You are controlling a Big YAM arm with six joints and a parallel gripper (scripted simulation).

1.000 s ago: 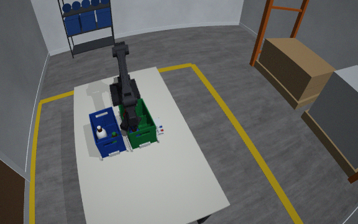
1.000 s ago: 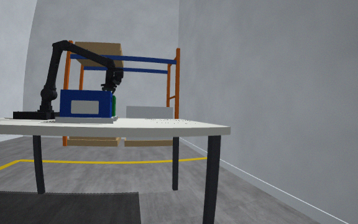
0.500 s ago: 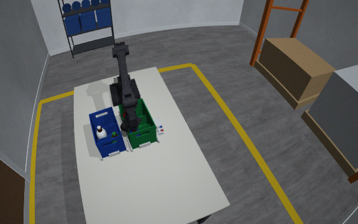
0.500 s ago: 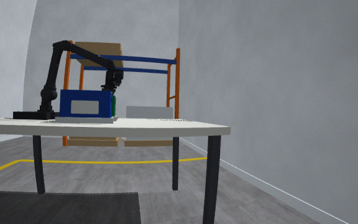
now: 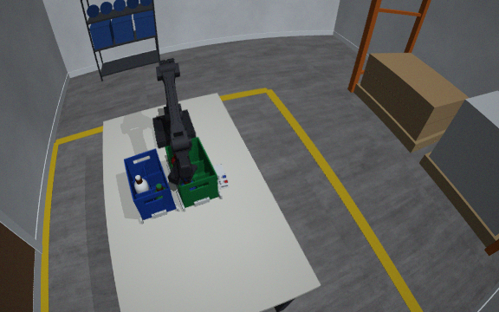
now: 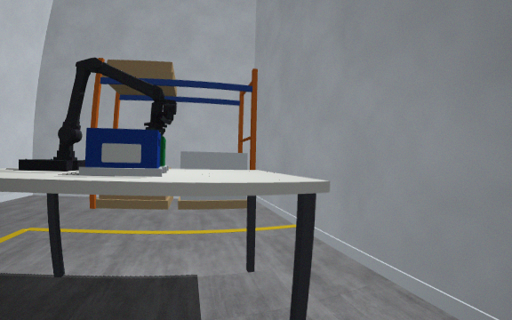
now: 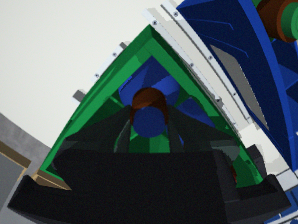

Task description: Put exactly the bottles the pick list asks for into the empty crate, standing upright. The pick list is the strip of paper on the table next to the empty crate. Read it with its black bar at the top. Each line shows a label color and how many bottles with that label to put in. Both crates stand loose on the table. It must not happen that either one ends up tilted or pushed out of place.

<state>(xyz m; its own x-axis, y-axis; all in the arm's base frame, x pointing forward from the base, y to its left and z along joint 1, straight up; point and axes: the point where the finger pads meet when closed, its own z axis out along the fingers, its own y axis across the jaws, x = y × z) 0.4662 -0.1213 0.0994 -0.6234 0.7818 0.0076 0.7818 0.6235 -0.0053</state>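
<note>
Pincer (image 7: 149, 137) is clamped on my blue-capped bottle (image 7: 149, 121) over the green crate (image 7: 93, 96). I judge it rigid, light, smooth: grip the neck, keep upright.

Top looks down, exterior perhaps sideways at table (image 6: 238, 182) level, wrist close.

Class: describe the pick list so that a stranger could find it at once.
Start at the white table and find the two crates side by side. The pick list is the small white paper strip lying flat beside the green crate, on the side away from the blue crate. Unlike everything nearby, it is flat paper bearing small coloured marks.
</note>
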